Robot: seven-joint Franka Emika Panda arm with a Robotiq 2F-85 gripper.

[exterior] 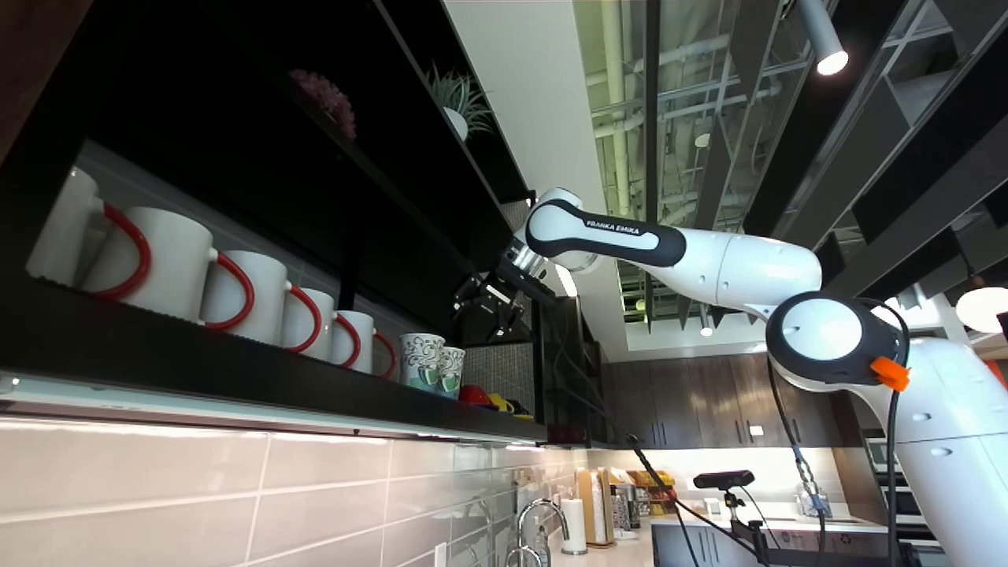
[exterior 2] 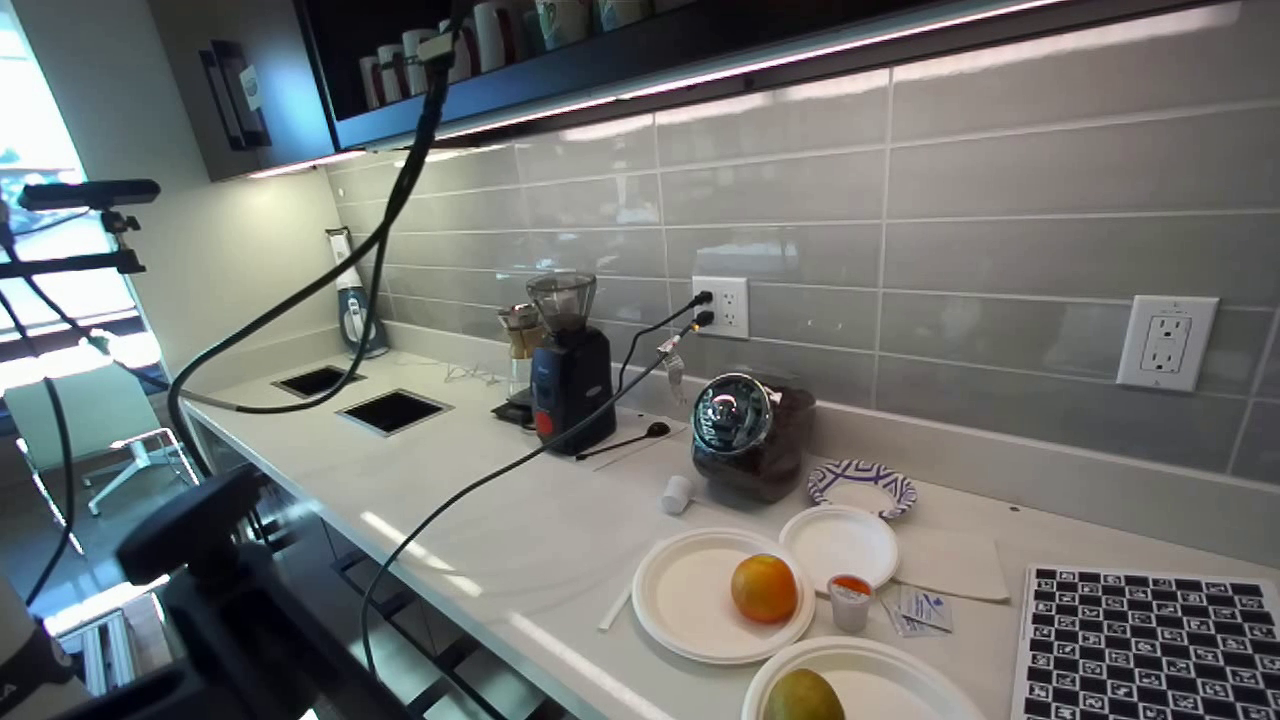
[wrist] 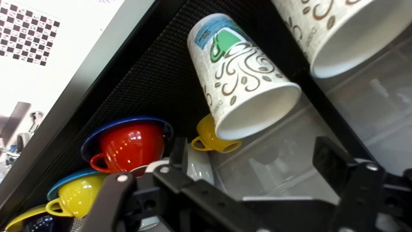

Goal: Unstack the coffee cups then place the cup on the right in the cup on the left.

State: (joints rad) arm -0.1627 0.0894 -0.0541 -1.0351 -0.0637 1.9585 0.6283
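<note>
Gripper (wrist: 254,158) is spread wide and empty. Wrist view puts the nearer paper cup (wrist: 243,77) at its 12 o'clock, the farther paper cup (wrist: 341,29) at 1, standing apart on the shelf (wrist: 151,87), so unstacking looks done tbh. It should straddle the nearer paper cup squarely, squeeze gently (paper likely crumples), then clear the farther rim before lowering

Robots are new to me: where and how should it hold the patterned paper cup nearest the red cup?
Probably the rim, from above: the patterned paper cup stands upright, widest at its open mouth, so the open end effector could straddle its wall.
</note>
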